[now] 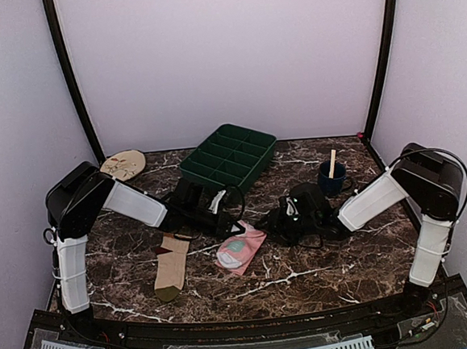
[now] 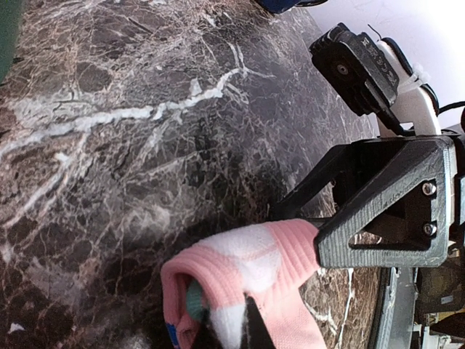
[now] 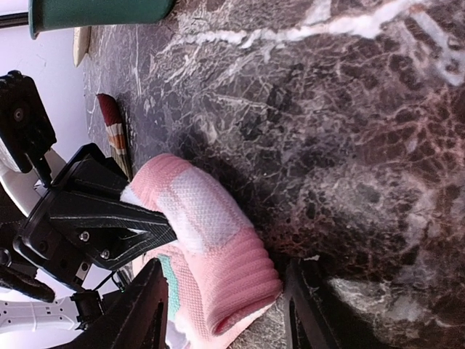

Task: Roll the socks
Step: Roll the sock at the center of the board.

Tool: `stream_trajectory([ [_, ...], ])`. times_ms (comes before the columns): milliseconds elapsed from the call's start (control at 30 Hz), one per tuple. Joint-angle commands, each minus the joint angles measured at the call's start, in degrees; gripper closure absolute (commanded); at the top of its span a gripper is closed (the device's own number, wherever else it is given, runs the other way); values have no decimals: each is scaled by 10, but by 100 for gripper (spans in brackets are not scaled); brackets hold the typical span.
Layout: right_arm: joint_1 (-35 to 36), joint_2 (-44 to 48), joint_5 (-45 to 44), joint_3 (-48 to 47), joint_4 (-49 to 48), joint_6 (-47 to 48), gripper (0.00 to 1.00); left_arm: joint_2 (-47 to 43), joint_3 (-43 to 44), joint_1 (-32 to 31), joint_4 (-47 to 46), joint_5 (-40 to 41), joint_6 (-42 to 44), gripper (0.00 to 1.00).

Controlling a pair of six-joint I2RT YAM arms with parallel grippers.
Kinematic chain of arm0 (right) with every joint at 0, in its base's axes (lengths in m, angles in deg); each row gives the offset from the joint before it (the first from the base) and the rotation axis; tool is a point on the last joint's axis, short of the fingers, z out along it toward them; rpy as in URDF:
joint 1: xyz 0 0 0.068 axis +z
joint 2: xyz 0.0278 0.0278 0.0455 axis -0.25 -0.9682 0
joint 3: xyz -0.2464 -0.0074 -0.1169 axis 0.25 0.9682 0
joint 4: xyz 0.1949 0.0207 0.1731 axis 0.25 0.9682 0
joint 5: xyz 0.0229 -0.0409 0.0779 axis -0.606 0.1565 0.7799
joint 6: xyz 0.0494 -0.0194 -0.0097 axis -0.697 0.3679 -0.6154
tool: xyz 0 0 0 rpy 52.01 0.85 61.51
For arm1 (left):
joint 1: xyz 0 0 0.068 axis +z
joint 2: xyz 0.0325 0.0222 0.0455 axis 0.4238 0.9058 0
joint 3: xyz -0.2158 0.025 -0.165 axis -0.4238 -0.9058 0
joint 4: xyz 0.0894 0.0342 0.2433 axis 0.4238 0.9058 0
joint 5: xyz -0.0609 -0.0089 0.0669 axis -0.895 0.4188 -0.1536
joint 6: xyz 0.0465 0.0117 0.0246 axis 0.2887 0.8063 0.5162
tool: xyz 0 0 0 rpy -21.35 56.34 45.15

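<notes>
One roll begun — pink sock [image 3: 211,247] pinched in closed left fingers [image 3: 116,211], straddled by open right fingers [image 3: 149,313]; striped sock [image 1: 172,268] untouched.

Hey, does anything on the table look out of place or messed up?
Nothing looks spilled or damaged. One oddity: only the pink sock is folded over, pinched by the left end effector, while the striped sock lies flat and apart from it.

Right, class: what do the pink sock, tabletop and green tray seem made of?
The pink sock: soft matte knit fabric; ribbed cuff shows. The tabletop: brown marble or marble-look laminate, white veins, slight sheen. The green tray: probably moulded plastic, smooth uniform dividers.
</notes>
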Motion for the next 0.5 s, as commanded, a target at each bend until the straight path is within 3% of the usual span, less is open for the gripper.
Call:
stream_trajectory([
  [0,2,-21,16,4,1,-6,51,19,-19,0,24,6,8,100],
  [233,5,-36,19,6,-6,-12,68,21,-20,1,20,7,8,100],
  [467,8,-42,26,5,-7,-11,75,28,-17,1,15,5,4,100],
])
